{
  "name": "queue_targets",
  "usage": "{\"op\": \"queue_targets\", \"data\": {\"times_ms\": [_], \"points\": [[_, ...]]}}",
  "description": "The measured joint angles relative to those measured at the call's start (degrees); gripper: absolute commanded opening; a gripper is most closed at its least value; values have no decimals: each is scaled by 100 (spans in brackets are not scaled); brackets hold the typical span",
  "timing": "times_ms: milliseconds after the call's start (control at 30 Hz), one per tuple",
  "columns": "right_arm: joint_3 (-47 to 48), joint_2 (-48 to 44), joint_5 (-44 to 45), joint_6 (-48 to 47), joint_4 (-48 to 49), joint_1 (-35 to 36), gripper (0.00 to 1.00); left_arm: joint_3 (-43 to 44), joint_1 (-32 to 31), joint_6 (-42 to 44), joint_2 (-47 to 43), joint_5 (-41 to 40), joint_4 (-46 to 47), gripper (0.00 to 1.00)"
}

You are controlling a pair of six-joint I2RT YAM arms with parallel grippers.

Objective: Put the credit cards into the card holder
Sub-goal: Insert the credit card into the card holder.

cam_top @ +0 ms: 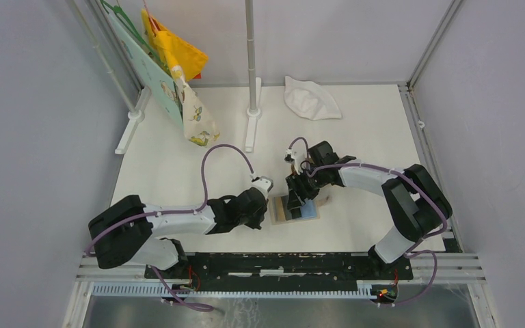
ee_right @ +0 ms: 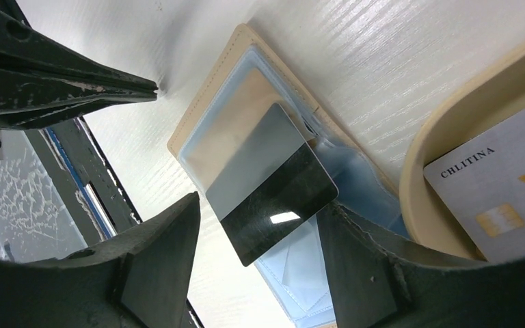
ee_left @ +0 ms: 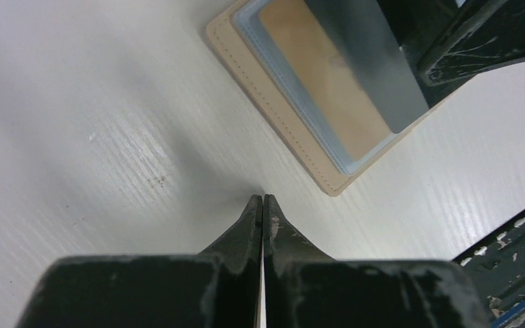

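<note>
Plainly the black card [ee_right: 270,184] was stiff, thin and glossy, so it should be light but apt to slip or skew. It is best held by its edges near the trailing end, leaving the leading end free for a pocket. The right fingers [ee_right: 157,260] stood on either side of it and seemed to pinch its edges, with its far end over the tan part of the holder [ee_left: 280,102]. That holder lay open on the worktop [cam_top: 178,171], low in the centre of the top view; being soft, it may slide under a push. The left fingers [ee_left: 246,232] were pressed together on nothing, their tips at the worktop just beside its near corner. Only the right wrist view showed the tray [ee_right: 417,171] at its right edge, with a grey-white card [ee_right: 499,198] lettered CHLITINA inside. From above, the arm hid this. A tan-orange card showed in the holder's clear sleeve.
</note>
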Motion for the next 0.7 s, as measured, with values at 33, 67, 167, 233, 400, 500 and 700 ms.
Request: {"op": "queue_targets", "data": {"times_ms": [33,67,167,233,400,500,700], "points": [[-15,-7,-2,37,26,-2,69,0,0,0,50,-7,-2,2],[-17,-7,-2,55,39,-2,69,0,0,0,103,-20,-2,2],[-20,0,-7,103,52,-4,69,55,0,-35,197,-98,61,2],[-22,4,-24,146,66,-9,68,85,0,-39,262,-109,114,2],[-98,9,-157,302,232,-39,65,173,0,-39,457,-103,332,2],[-111,79,-262,452,345,-50,64,192,0,-42,520,-92,435,2],[-101,262,-520,726,605,33,63,192,0,-46,531,-4,474,2]]}}
